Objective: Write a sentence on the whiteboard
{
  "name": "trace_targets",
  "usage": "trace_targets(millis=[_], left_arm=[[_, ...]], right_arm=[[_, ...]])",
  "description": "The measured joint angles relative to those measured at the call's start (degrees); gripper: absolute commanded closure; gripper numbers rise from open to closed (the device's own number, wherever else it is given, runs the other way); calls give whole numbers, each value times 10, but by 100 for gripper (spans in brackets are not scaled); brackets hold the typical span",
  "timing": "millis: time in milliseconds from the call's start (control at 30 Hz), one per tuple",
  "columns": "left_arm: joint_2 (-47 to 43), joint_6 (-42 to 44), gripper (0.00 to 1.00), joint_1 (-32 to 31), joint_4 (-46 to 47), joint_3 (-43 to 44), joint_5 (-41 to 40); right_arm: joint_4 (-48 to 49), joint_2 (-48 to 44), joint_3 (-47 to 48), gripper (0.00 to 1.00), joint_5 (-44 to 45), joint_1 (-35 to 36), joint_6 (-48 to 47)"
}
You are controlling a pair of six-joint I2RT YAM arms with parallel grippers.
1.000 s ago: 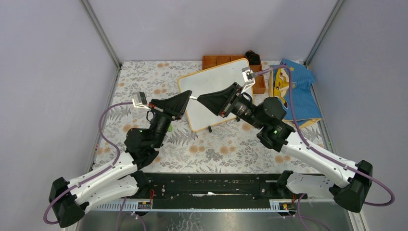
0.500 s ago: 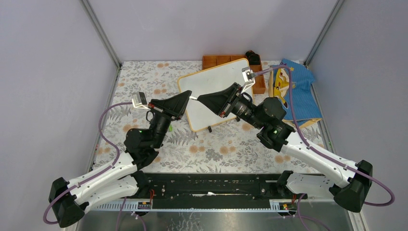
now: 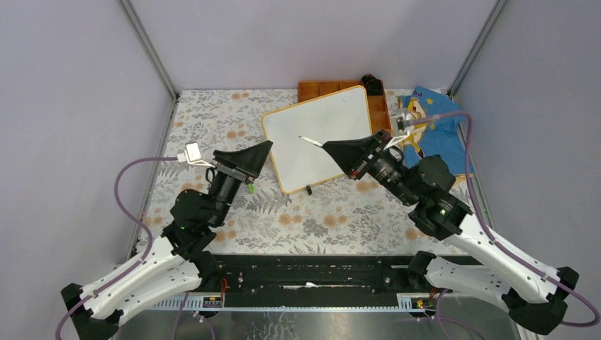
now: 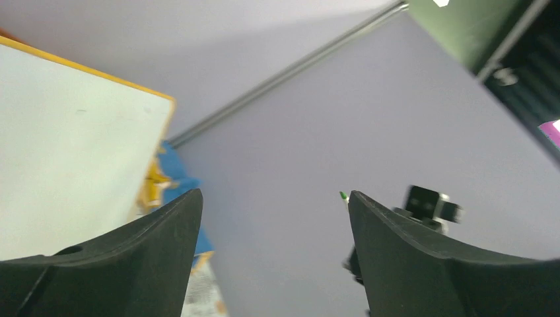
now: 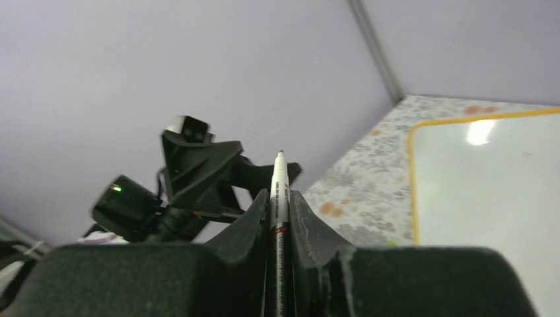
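Observation:
The whiteboard [image 3: 319, 131] lies tilted on the flowered cloth, and its orange-framed face [image 5: 489, 178] looks blank; the sentence does not show. My right gripper [image 3: 327, 146] hovers over the board's lower half, shut on a slim marker [image 5: 279, 188] whose tip [image 3: 305, 139] points left. The marker's green tip [image 4: 343, 195] shows beside my left gripper's finger. My left gripper [image 3: 267, 144] stands open and empty at the board's left edge [image 4: 66, 145], its jaws [image 4: 274, 195] far apart. A small green cap [image 3: 250, 188] sits by the left gripper's body.
An orange compartment tray [image 3: 322, 88] lies behind the board, with a black object [image 3: 372, 83] at its right end. A blue and yellow cloth [image 3: 436, 134] lies at the right. Grey walls close in three sides.
The two grippers, which met tip to tip over the board's left part, have pulled apart. The left one has opened and drawn back left; the right one has moved right with the marker.

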Motion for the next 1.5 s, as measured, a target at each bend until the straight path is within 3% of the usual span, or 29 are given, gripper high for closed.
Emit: trace_targets(millis=[133, 333, 600, 733, 967, 1133, 1500], left_arm=[[-15, 93, 5, 0, -146, 45, -25], [14, 197, 2, 0, -275, 68, -30], [144, 290, 2, 0, -283, 70, 113], [259, 280, 3, -21, -284, 81, 111], [397, 192, 19, -107, -321, 121, -26], [468, 141, 28, -111, -330, 152, -91], [583, 116, 41, -113, -355, 210, -126]], right_arm=[[-69, -62, -27, 100, 87, 0, -48], [-150, -125, -101, 100, 220, 0, -90], [-212, -181, -178, 100, 311, 0, -106], [-218, -210, -201, 100, 339, 0, -109], [-229, -237, -218, 100, 365, 0, -109], [-235, -250, -220, 100, 375, 0, -109], [-235, -258, -221, 100, 378, 0, -109]])
